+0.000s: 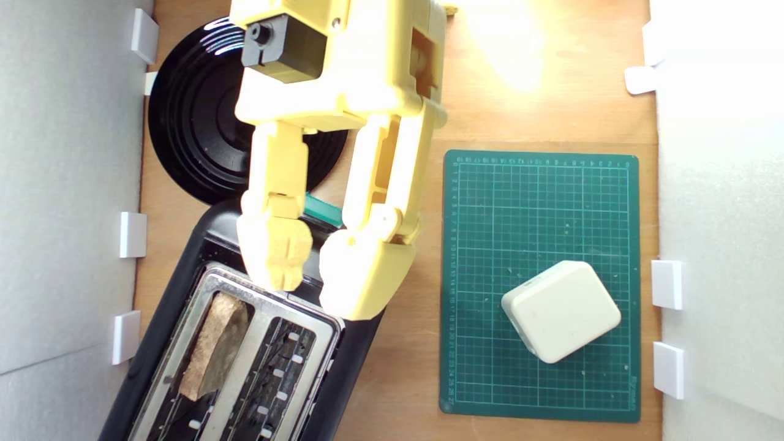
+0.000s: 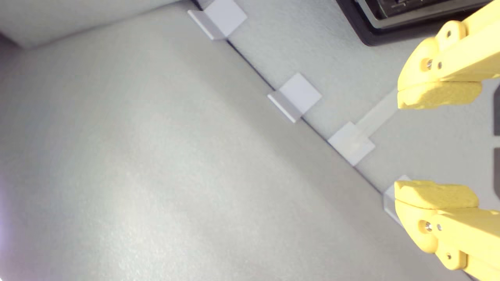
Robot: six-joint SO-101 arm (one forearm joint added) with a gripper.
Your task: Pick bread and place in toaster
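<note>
One bread [image 1: 214, 343] sits in one of two toaster [image 1: 257, 361] slots, seemingly loose; gripper [image 1: 318, 282] wide open, empty.

Exterior view: bright and unevenly lit. A blown-out glare patch lies on the surface [image 1: 520, 55] at 1 o'clock, and the wall [image 1: 723, 184] at 3 o'clock is overexposed. The plate [image 1: 190, 135] shows specular streaks. Focus is fair. Wrist view: soft and low in contrast; the gripper [image 2: 437, 144] fingertips are slightly blurred.
</note>
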